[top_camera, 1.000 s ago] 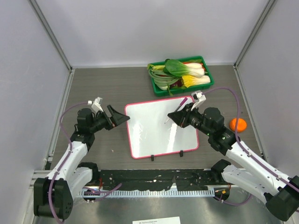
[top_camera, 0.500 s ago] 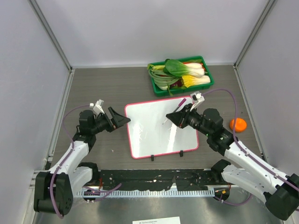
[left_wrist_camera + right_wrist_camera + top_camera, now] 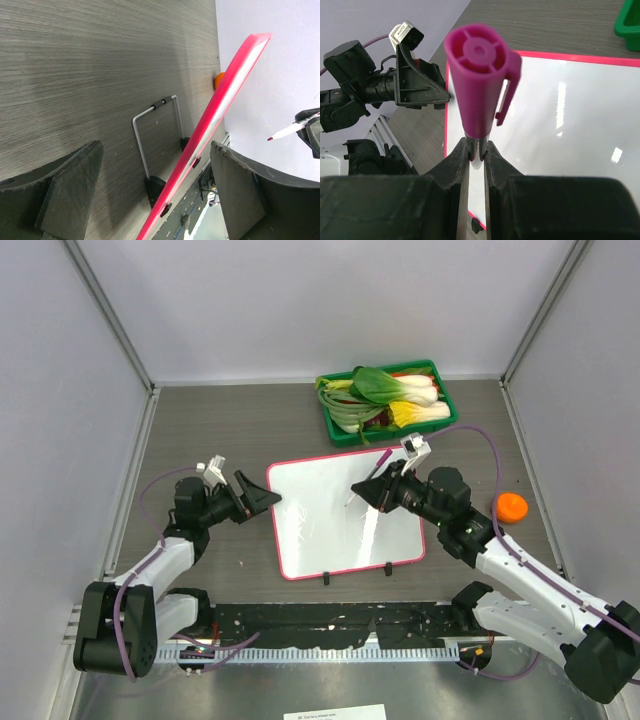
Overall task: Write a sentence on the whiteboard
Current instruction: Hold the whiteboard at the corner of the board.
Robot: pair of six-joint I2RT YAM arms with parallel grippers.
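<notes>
Compared with a second earlier, the right hand (image 3: 380, 488) is seen shifted a little further in over the whiteboard (image 3: 320, 530), and the left forearm is drawn slightly closer to the board's left edge; the board itself is unchanged in place.

The whiteboard is propped on its small black feet at the middle of the surface (image 3: 220, 430), its face slanted up, as is shown in the left wrist view by the wire stand under its back. No writing is visible on it, so the sentence is judged not yet begun.

The right hand is clamped on a purple marker (image 3: 479, 75), gripped low on the barrel with the cap end up and the tip aimed down at the board's upper middle. Whether the tip is touching cannot be told.

The left hand (image 3: 262, 497) is held with its fingers apart, one on each side of the board's left edge, with nothing gripped. It is probably placed there so that the board can be steadied against the pen's push.

Beyond the board's far edge a green tray (image 3: 447, 416) of vegetables is set, and to its right an orange object (image 3: 511, 506), both well apart from the work.
</notes>
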